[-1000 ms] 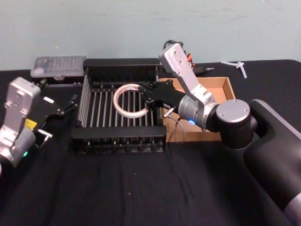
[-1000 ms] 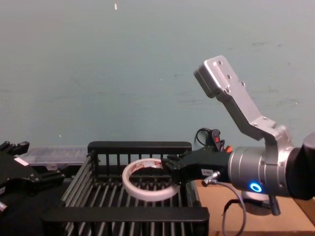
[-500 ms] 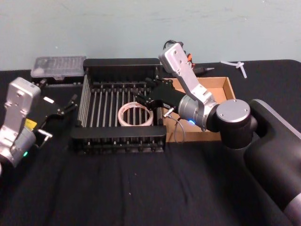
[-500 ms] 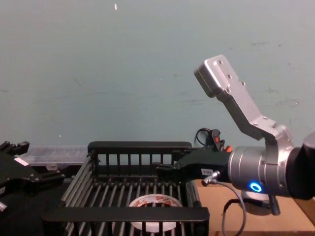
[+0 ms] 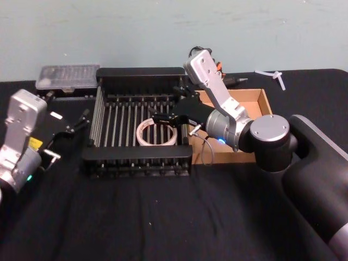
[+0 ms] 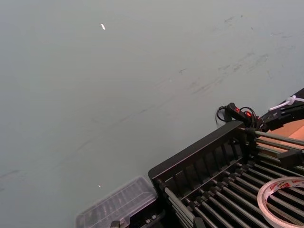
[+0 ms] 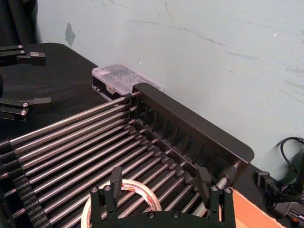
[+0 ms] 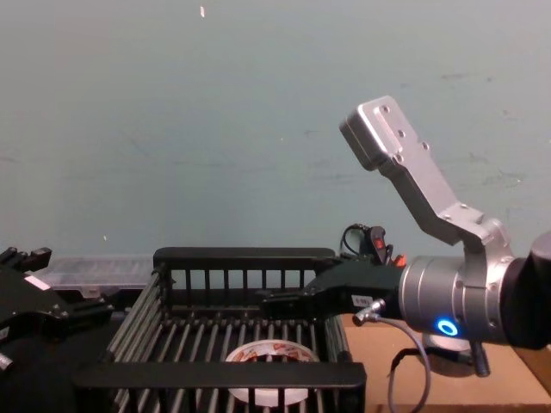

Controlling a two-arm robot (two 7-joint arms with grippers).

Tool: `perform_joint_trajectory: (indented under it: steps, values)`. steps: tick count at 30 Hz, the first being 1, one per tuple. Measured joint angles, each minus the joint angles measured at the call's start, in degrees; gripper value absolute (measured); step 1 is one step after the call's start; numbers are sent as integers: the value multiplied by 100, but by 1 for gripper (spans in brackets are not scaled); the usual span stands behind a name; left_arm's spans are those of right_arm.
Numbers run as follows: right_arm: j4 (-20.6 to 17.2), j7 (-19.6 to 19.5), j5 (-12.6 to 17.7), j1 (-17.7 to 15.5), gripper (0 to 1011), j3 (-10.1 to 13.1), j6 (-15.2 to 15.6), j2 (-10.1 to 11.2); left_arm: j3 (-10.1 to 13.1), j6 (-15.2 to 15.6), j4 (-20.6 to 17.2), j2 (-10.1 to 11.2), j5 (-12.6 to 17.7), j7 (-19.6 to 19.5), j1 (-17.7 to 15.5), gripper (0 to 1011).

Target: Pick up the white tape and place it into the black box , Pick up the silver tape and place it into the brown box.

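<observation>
The white tape point(image 5: 156, 133) lies flat on the barred floor of the black box point(image 5: 138, 73), near its front right corner. Its red-printed core shows in the chest view point(image 8: 267, 357). My right gripper point(image 5: 169, 104) hovers above the tape, open, with nothing between its fingers point(image 7: 115, 176); the tape point(image 7: 142, 191) sits just below them. The brown box point(image 5: 265, 103) stands right of the black box, behind my right arm. The silver tape is partly in view in the brown box, beneath my right arm. My left gripper point(image 5: 72, 134) hovers open above the table, left of the black box.
A clear plastic case point(image 5: 68, 76) lies at the back left, beside the black box's far corner. A black plug with cable point(image 5: 217, 68) and a small white plastic piece point(image 5: 272, 75) lie at the back right. A wall closes off the far table edge.
My right gripper opened wide and let go of the white tape. The tape dropped from the air onto the black box's floor. The left arm has not moved.
</observation>
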Motion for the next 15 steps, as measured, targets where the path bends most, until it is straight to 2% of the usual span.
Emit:
perform_joint_trajectory:
  steps: [15]
  values:
    - [-64,38,12,-44,1002,69,-30,2,0,0,0,0,0,0,0,1001]
